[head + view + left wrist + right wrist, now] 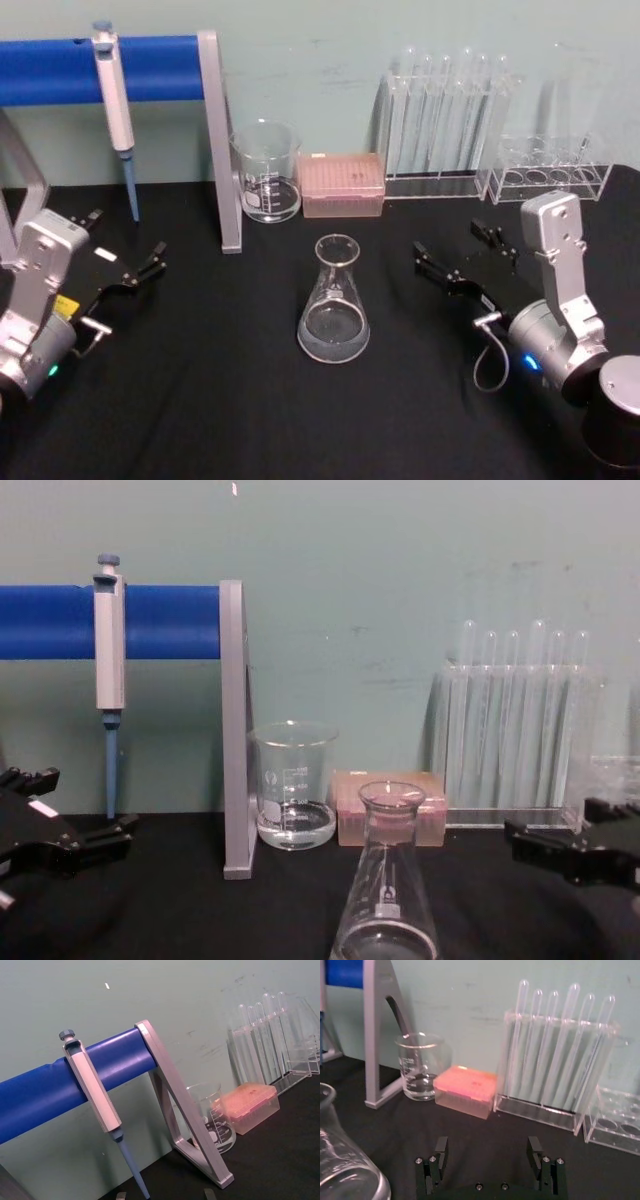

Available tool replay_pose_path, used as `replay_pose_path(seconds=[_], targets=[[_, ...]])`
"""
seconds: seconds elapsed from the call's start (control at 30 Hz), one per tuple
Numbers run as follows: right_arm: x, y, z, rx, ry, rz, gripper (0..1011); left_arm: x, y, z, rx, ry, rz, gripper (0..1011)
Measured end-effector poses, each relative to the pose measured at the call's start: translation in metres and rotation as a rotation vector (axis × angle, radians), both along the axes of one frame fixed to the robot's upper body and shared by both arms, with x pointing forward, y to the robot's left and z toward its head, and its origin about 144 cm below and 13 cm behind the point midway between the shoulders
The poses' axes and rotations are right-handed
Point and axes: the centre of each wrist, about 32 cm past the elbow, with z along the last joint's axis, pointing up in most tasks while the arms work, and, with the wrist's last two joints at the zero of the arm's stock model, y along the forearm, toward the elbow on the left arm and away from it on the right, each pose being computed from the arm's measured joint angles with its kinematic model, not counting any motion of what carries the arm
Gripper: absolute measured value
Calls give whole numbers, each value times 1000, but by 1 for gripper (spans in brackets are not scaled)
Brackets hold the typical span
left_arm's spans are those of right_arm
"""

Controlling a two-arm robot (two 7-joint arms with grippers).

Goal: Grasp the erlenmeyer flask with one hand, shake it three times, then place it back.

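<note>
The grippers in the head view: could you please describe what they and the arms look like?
Both arms are silver-grey, with boxy links on cylindrical wrists. The left gripper has thin black fingers, a small white label and a yellow sticker on its wrist. The right gripper is black too, with a grey cable looping beside its wrist and a blue light on it.

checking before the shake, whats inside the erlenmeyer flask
The erlenmeyer flask holds a shallow layer of clear liquid at its base; nothing else shows through the glass. Its mouth is uncovered.
</note>
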Motion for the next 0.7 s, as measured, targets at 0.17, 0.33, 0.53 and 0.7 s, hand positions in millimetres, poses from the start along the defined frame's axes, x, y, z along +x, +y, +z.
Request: replay_pose_path(seconds=[0.17, 0.33, 0.53, 0.7], targets=[[2, 1, -6, -4, 26, -14, 1003, 0, 0, 0, 0, 0, 0, 1001], [3, 1, -10, -9, 48, -17, 1003, 0, 0, 0, 0, 0, 0, 1001], [4, 1, -12, -16, 60, -18, 1003, 0, 0, 0, 0, 0, 0, 1001], [4, 1, -12, -20, 61, -17, 1003, 0, 0, 0, 0, 0, 0, 1001]])
